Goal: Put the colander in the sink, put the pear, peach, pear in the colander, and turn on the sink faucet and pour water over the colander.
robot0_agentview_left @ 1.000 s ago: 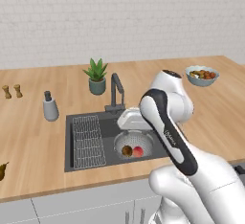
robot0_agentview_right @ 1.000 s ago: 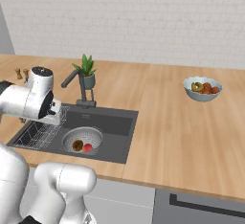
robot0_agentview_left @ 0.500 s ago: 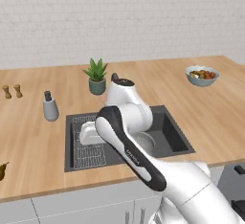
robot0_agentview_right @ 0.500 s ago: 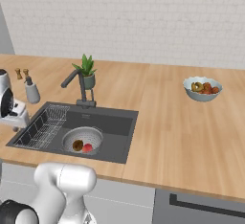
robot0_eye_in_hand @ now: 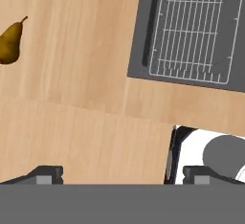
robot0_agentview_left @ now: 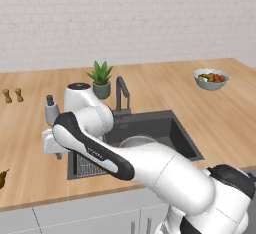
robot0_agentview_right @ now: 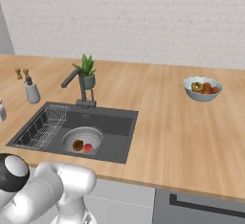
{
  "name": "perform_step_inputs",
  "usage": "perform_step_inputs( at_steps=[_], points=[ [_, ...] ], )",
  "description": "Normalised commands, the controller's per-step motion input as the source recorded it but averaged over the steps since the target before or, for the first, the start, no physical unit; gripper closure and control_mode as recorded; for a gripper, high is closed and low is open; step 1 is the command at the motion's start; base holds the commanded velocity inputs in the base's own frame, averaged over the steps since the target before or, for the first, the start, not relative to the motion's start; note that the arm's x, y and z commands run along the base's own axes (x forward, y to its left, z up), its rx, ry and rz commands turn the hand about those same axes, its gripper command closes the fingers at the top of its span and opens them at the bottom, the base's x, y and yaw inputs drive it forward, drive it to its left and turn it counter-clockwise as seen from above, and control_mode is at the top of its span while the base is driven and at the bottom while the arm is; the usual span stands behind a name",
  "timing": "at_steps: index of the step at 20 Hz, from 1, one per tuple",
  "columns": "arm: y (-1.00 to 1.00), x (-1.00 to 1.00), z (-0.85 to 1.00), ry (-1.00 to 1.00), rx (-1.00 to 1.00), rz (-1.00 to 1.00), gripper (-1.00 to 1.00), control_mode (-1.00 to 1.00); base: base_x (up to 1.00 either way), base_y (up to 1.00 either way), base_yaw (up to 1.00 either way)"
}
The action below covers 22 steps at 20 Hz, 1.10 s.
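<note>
Right base view: colander (robot0_agentview_right: pixel 83 139) sits in the sink (robot0_agentview_right: pixel 117 128) holding a pear (robot0_agentview_right: pixel 78 145) and peach (robot0_agentview_right: pixel 87 147). Second pear (robot0_eye_in_hand: pixel 10 40) lies on the tabletop (robot0_eye_in_hand: pixel 72 74) beside the sink; end effector (robot0_eye_in_hand: pixel 122 174) empty, fingers apart. Faucet (robot0_agentview_right: pixel 76 85) appears off.

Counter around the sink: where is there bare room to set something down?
Free: the broad wood between the sink and the fruit bowl, and the front strip between the pear and the wire rack. Crowded: behind the sink, by faucet, plant and dispenser.
</note>
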Motion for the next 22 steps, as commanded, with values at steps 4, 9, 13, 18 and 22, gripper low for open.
perform_step_inputs(
  at_steps=[4,9,13,18,22],
  points=[
    [1.0,0.0,-0.05,0.01,-0.02,-0.03,-1.0,-1.0,0.0,0.0,0.0],
    [1.0,0.0,-0.11,0.0,-0.01,-0.03,-1.0,-1.0,0.0,0.0,0.0],
    [0.83,0.0,-0.28,-0.09,0.0,-0.06,-1.0,-1.0,0.0,0.0,0.0],
    [0.64,0.01,-0.36,-0.11,0.0,-0.1,-1.0,-1.0,0.0,0.0,0.0],
    [0.36,0.08,-0.39,-0.07,0.0,-0.13,-1.0,-1.0,0.0,0.0,0.0]
  ],
)
